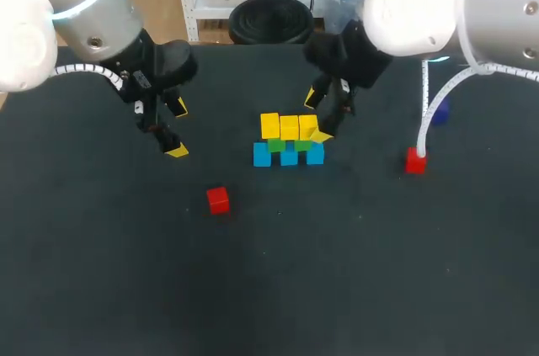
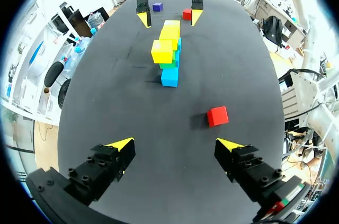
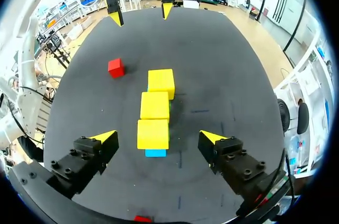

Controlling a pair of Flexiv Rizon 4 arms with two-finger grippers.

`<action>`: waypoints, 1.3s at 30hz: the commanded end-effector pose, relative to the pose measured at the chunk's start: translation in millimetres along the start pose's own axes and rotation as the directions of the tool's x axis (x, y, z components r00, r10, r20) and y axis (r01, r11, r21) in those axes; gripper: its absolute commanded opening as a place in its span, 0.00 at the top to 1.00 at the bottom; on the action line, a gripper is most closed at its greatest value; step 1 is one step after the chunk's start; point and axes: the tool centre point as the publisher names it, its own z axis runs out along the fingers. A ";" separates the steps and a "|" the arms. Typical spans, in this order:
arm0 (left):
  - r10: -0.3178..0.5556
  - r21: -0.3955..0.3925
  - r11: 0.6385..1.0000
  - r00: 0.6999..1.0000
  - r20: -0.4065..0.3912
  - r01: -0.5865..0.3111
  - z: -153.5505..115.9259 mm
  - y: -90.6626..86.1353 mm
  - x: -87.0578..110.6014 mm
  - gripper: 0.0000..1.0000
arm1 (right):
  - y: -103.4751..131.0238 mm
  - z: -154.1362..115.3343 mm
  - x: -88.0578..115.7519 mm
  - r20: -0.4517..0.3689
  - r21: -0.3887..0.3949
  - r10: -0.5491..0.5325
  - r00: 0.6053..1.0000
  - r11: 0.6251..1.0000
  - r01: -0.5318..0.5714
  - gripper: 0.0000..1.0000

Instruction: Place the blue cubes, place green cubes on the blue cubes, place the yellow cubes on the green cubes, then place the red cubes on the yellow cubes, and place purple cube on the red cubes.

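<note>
The right gripper (image 3: 158, 139) is hanging wide open and holding nothing, its yellow tips standing either side of the closest of three yellow cubes (image 3: 154, 105) without touching it. The row is running straight ahead of this claw, resting on green cubes (image 1: 276, 145) that are sitting on blue cubes (image 1: 289, 156). Across the stack, the left gripper (image 2: 175, 144) is also gaping and empty, with a red cube (image 2: 217, 116) lying just ahead of one finger. A second red cube (image 1: 415, 160) and the purple cube (image 2: 157, 7) are waiting behind the right gripper. The cubes are looking small, rigid and light, probably best pinched across two flat opposite faces. The stack is likely to topple at a nudge. No container is showing on the table (image 1: 337, 272).
</note>
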 end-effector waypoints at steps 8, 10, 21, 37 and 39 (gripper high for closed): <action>0.002 0.001 1.000 1.000 0.002 -0.002 0.1 0.5 0.8 0.00 | 3.9 -13.9 15.7 0.006 0.031 0.023 1.000 0.999 -0.023 0.00; 0.002 0.001 1.000 1.000 0.002 -0.002 0.1 0.5 0.8 0.00 | 3.8 -15.8 18.7 0.009 0.037 0.024 1.000 0.999 -0.025 0.27; 0.002 0.001 1.000 1.000 0.002 -0.002 0.1 0.5 0.8 0.00 | 4.6 -12.0 26.1 0.018 0.037 0.025 1.000 0.999 -0.025 1.00; 0.002 0.001 1.000 1.000 0.002 -0.002 0.1 0.5 0.8 0.00 | 3.6 -2.5 20.9 0.031 0.018 0.007 0.999 1.000 -0.008 1.00; 0.002 0.001 1.000 1.000 0.002 -0.002 0.1 0.5 0.8 0.00 | 3.6 -2.0 20.2 0.032 0.016 0.005 0.999 1.000 -0.006 1.00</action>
